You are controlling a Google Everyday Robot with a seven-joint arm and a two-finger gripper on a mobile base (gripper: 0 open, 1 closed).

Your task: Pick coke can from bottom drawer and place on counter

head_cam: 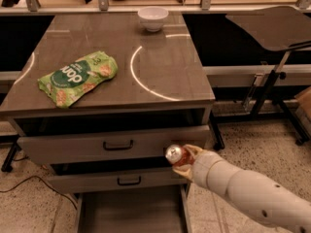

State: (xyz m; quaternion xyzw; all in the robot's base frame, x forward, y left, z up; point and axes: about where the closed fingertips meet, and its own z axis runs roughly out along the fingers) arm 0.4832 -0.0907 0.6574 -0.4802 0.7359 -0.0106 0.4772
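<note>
The gripper [183, 158] is clamped on the coke can [173, 153], held tilted just below the counter's [160, 81] front right corner. The bottom drawer [131, 212] is seen open beneath the front edge.

Pincer [184, 158] clasping coke can [175, 154] below counter [177, 57]; bag [77, 76] left; right free

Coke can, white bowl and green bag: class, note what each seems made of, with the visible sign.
Small red cylindrical coke can, gripped by the hand before the grey drawer fronts: likely metal; its silver top shines. Small round white bowl: ceramic or plastic; smooth, glossy. Green snack bag: thin plastic film; creased, slightly shiny.
</note>
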